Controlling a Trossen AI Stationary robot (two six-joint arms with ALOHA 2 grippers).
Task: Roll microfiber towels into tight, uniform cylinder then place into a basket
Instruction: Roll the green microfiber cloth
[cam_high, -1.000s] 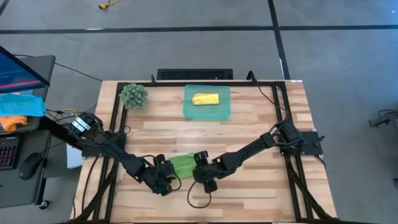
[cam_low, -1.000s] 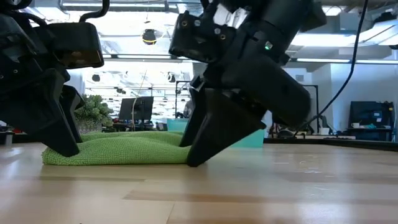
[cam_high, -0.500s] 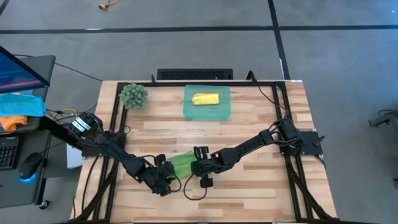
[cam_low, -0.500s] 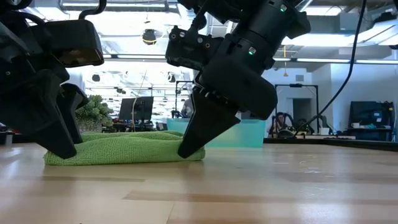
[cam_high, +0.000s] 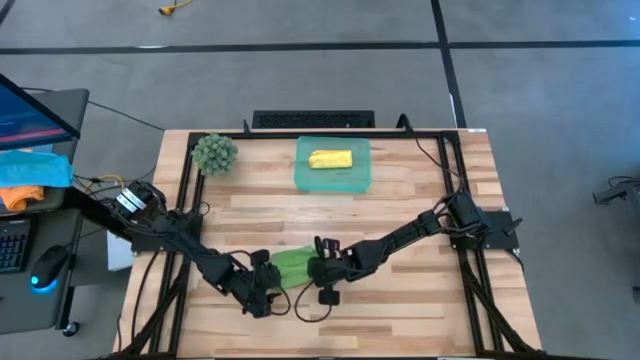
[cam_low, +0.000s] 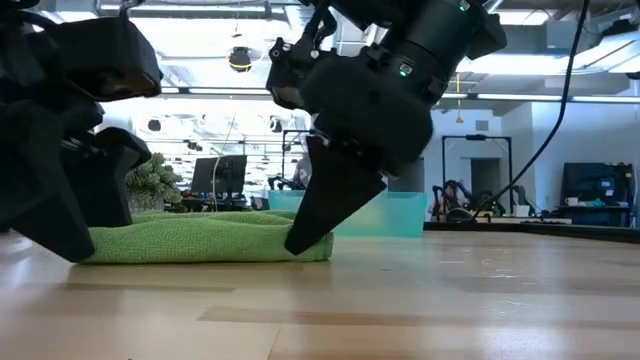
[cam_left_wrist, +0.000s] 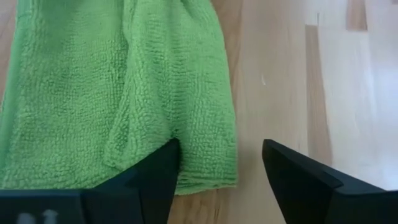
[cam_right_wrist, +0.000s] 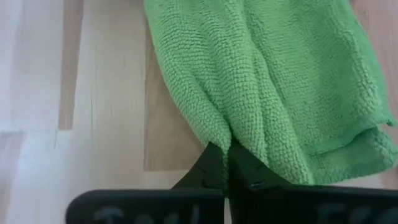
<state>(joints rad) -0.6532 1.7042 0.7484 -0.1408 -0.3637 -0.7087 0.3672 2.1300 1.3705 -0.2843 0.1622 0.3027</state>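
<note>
Both arms work a folded green towel (cam_high: 291, 265) lying flat near the front edge of the wooden counter (cam_high: 400, 215). The right end effector (cam_right_wrist: 227, 163) has its fingers pressed together, pinching a fold at the towel's edge, while the left end effector (cam_left_wrist: 217, 162) stands spread, one finger on the cloth's corner and the other on bare wood. Well behind, a rolled yellow towel (cam_high: 330, 159) lies in the teal basket (cam_high: 305, 176).
</note>
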